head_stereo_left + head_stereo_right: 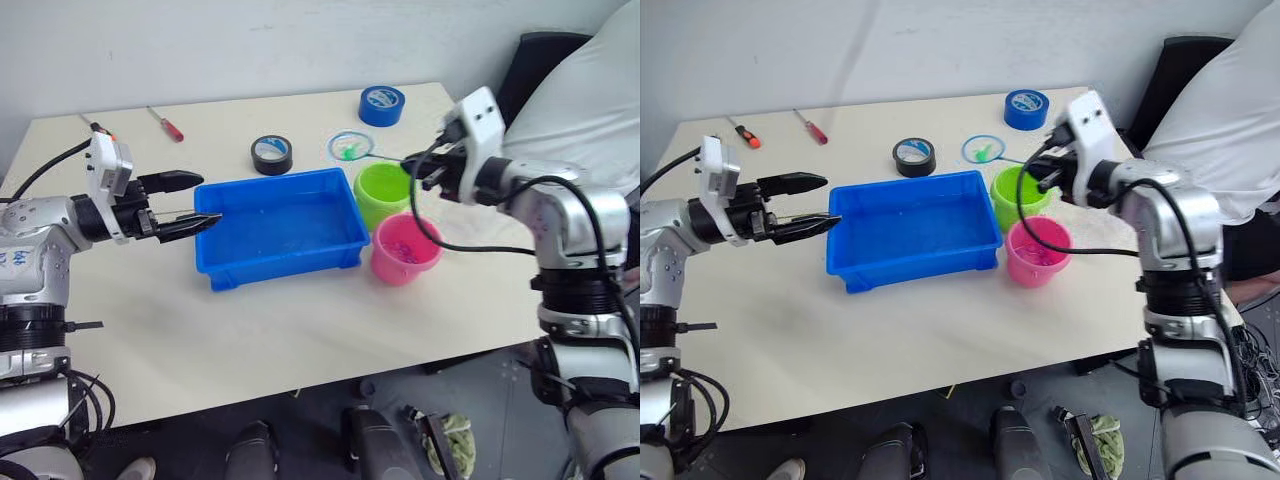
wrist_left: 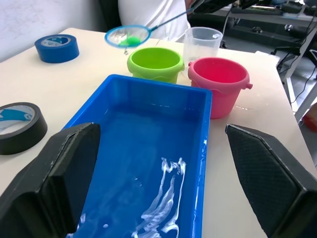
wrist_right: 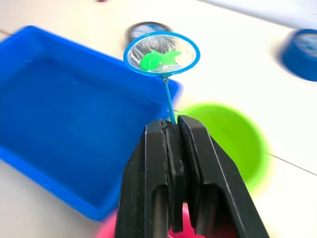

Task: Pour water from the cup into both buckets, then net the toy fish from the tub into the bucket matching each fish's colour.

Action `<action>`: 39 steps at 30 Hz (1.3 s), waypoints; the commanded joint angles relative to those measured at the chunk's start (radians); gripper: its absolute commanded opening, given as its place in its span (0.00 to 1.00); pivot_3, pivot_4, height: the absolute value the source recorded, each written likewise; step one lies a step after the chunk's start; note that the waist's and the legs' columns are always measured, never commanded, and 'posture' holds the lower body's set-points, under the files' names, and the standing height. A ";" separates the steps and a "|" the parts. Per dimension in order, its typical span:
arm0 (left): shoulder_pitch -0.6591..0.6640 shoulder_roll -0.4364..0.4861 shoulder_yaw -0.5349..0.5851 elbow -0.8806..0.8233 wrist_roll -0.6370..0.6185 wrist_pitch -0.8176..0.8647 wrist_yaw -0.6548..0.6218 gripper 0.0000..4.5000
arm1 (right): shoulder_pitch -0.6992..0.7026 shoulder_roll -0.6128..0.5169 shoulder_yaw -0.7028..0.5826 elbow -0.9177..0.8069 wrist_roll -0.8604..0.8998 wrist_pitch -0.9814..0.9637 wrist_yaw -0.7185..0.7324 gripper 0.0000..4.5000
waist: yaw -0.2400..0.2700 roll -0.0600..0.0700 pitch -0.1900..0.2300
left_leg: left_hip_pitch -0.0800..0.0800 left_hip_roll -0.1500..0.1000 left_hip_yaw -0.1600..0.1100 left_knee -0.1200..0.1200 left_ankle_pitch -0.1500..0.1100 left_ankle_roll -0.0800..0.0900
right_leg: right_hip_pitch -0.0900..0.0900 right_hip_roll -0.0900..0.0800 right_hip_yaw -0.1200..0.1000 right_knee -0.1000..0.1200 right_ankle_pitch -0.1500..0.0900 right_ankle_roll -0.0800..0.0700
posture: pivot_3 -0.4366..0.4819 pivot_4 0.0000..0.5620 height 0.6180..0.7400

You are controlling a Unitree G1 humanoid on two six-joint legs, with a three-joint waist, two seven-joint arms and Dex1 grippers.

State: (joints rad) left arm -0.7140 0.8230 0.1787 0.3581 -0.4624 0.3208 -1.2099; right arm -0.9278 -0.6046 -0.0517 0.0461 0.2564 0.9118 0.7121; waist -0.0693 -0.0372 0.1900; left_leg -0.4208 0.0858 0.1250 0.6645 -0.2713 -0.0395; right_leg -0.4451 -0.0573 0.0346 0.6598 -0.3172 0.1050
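Your right hand (image 3: pixel 174 130) is clamped on the thin handle of the small round net with the light-blue rim (image 3: pixel 161 52); the hoop sits out beyond the fingertips, off the far right corner of the shallow bright blue plastic tub (image 1: pixel 280 226), and a tiny green toy fish (image 3: pixel 157 58) lies in its mesh; the net is held above the table (image 1: pixel 300 330), just past the lime green plastic bucket (image 1: pixel 383 193), which stands against the tub's right end; the pink plastic bucket (image 1: pixel 404 249) stands beside the tub's near right corner, touching or nearly touching the green one, and small magenta shapes show inside it, too small to tell as fish; the clear plastic cup (image 2: pixel 201 42) stands behind both buckets, away from the tub; your left hand (image 1: pixel 192 203) hangs at the tub's left end with its two black fingers apart and nothing between them, one fingertip over the rim; water glints on the tub's floor; a black tape roll (image 1: pixel 271 154) lies just beyond the tub's far edge, a blue tape roll (image 1: pixel 382 105) farther off to the right.
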 commanded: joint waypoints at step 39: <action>-0.067 -0.013 -0.017 0.047 0.011 -0.024 -0.120 0.98 | 0.179 -0.249 0.151 -0.186 -0.486 -0.743 0.055 0.00 | 0.014 0.001 0.001 | 0.000 0.000 0.001 0.003 0.002 -0.001 | 0.000 0.000 0.001 0.002 0.001 0.001 | 0.48 0.27 0.92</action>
State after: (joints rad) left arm -0.7804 0.7753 0.1211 0.4597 -0.4173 0.2774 -1.3105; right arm -0.7262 -0.8505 0.1692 -0.0763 -0.3235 0.1219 0.7132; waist -0.0556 -0.0362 0.1906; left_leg -0.4205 0.0854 0.1258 0.6676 -0.2696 -0.0400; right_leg -0.4450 -0.0575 0.0361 0.6623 -0.3166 0.1061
